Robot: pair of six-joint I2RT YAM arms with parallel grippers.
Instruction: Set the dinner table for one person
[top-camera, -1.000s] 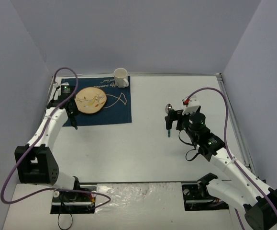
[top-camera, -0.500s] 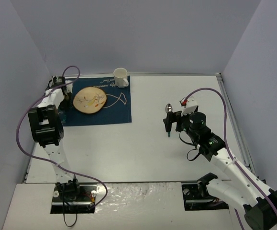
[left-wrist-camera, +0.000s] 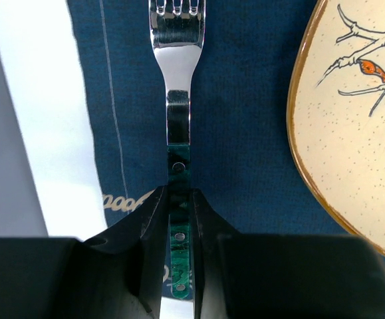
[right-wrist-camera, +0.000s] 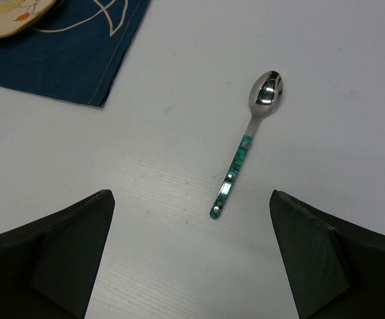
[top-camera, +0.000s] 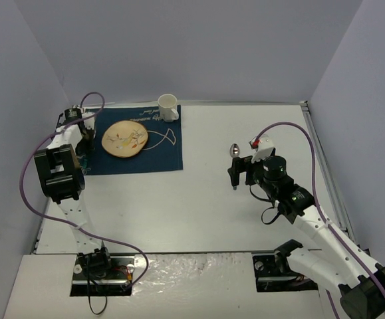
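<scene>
The white dinner table (top-camera: 179,212) carries a dark blue fish-print mat (top-camera: 159,156) with a tan bird-painted plate (top-camera: 125,139) and a white cup (top-camera: 168,106). My left gripper (top-camera: 84,157) is at the mat's left edge. In the left wrist view its jaws (left-wrist-camera: 179,199) are closed on the green handle of a fork (left-wrist-camera: 177,80), which lies on the mat (left-wrist-camera: 245,133) left of the plate (left-wrist-camera: 352,133). My right gripper (top-camera: 235,174) hangs open over a green-handled spoon (right-wrist-camera: 245,147) lying on the bare table, between the wide-apart fingers (right-wrist-camera: 66,246).
The spoon's bowl (top-camera: 234,151) shows just beyond the right gripper in the top view. Grey walls close in the table at the back and both sides. The mat's corner (right-wrist-camera: 66,53) lies to the spoon's left.
</scene>
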